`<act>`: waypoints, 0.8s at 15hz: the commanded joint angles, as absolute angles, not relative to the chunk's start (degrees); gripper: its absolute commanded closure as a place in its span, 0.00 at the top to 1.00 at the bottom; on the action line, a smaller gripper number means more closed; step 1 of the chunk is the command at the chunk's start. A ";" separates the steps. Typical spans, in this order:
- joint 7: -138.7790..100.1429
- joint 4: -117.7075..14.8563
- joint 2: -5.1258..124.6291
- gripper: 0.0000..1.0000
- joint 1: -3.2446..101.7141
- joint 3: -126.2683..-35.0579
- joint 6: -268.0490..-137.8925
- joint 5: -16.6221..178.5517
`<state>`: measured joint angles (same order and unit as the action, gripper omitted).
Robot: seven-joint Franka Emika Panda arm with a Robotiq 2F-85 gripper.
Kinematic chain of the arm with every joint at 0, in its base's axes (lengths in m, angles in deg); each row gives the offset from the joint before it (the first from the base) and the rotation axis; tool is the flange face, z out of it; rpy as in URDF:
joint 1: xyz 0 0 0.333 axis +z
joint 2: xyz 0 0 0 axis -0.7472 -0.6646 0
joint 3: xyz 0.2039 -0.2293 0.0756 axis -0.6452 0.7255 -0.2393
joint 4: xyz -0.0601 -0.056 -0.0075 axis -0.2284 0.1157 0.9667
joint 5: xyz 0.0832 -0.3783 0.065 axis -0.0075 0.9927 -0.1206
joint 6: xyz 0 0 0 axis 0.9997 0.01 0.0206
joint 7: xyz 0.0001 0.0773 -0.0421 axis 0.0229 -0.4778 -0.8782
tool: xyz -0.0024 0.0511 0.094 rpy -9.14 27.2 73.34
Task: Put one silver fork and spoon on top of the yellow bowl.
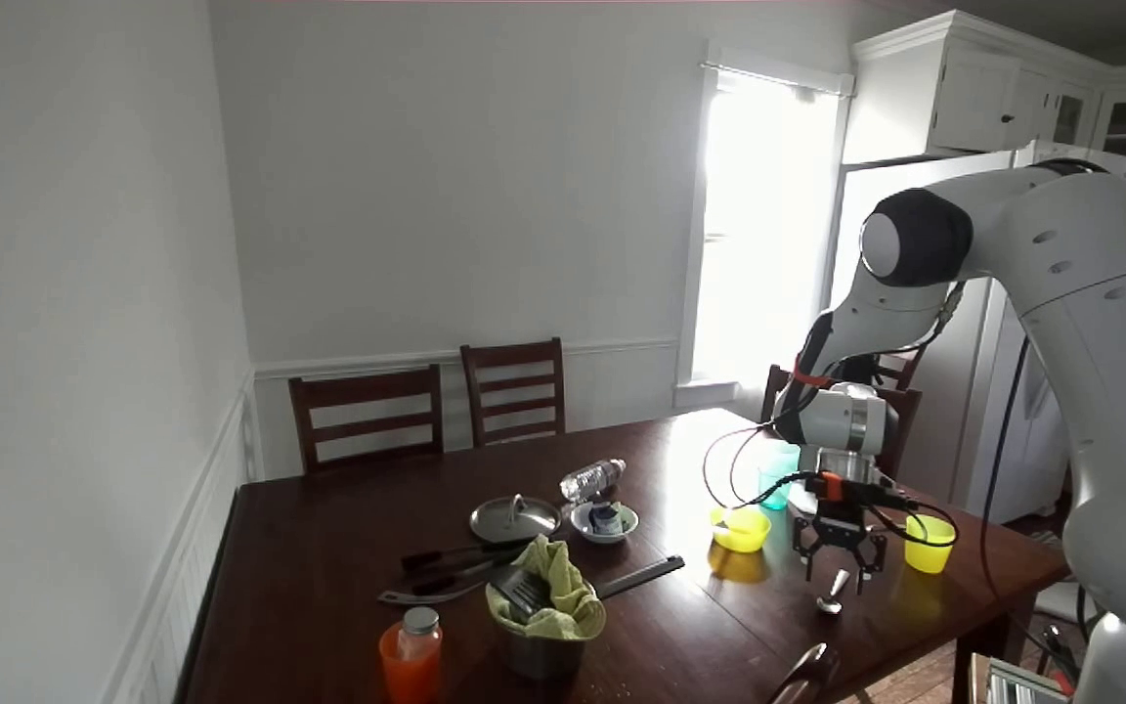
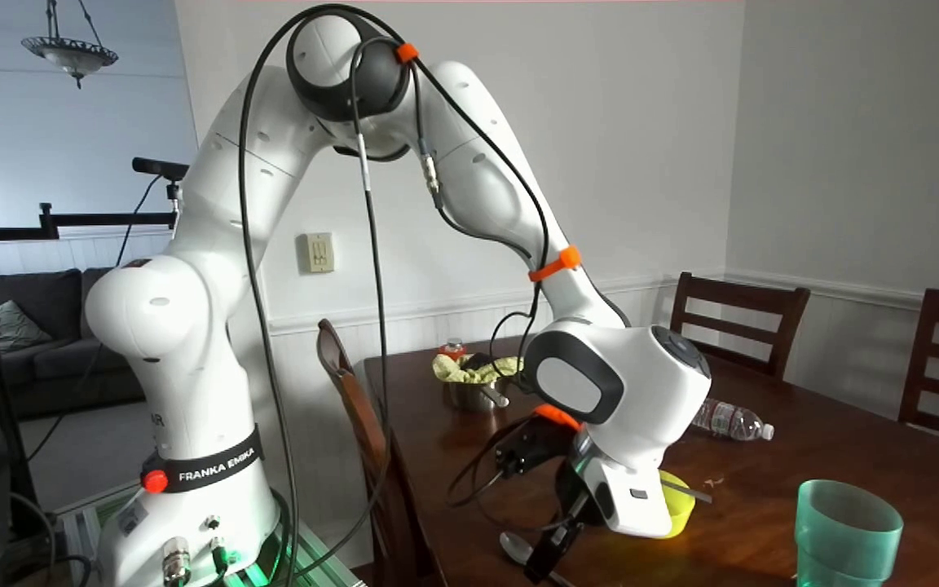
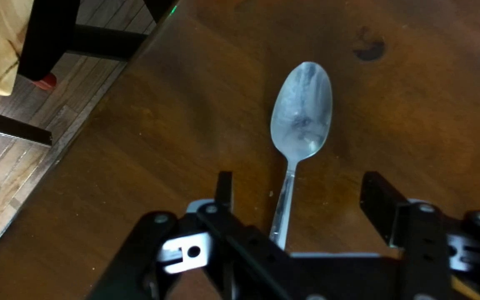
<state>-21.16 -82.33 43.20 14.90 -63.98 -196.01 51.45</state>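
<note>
A silver spoon (image 3: pixel 301 110) lies on the dark table, bowl end away from my gripper in the wrist view. It also shows in both exterior views (image 1: pixel 829 603) (image 2: pixel 516 547). My gripper (image 3: pixel 298 187) is open and empty, its fingers on either side of the spoon's handle and apart from it. The gripper (image 1: pixel 837 572) is just above the spoon. The low yellow bowl (image 1: pixel 741 533) stands ahead of the gripper. In an exterior view the yellow bowl (image 2: pixel 679 509) is partly hidden by the arm. A flat silver utensil (image 2: pixel 688 491) rests across its rim; its head is hidden, so I cannot tell if it is the fork.
A taller yellow cup (image 1: pixel 929 545) stands right of the gripper. A teal cup (image 1: pixel 776 474) stands behind the yellow bowl. A pot with a green cloth (image 1: pixel 548 636), a lid (image 1: pixel 514 519), a white bowl (image 1: pixel 604 523) and a bottle (image 1: pixel 591 480) are farther off. The table edge (image 3: pixel 69 146) is near.
</note>
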 commanded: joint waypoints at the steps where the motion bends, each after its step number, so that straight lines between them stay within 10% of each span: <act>1: -18.95 -81.15 42.48 0.49 12.56 -65.33 -196.16 49.80; 7: -18.69 -80.69 42.02 0.07 11.54 -65.56 -195.87 50.25; 8: -18.87 -80.53 41.86 0.12 11.47 -65.54 -195.83 50.34; 9: -18.93 -80.35 41.69 0.43 11.38 -65.56 -195.83 50.38; 12: -19.08 -79.94 41.21 0.45 11.33 -65.57 -195.73 50.58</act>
<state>-20.16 -81.36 42.33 12.95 -64.62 -196.01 51.33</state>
